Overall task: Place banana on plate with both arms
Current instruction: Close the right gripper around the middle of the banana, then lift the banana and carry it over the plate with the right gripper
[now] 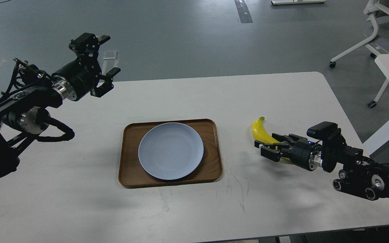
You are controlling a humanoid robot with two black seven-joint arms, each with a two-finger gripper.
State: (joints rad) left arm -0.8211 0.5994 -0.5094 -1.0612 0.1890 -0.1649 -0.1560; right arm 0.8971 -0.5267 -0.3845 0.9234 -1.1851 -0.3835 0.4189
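Now right fingers straddling banana on table.

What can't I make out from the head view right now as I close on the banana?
- Head view: the lower half of the banana, dark tip included, is hidden behind the right gripper.
- Whether its fingers touch the banana yet: too dark and overlapping to tell.
- The brown tray floor under the plate is covered.
- Both arms' bases are cut off by the side edges.
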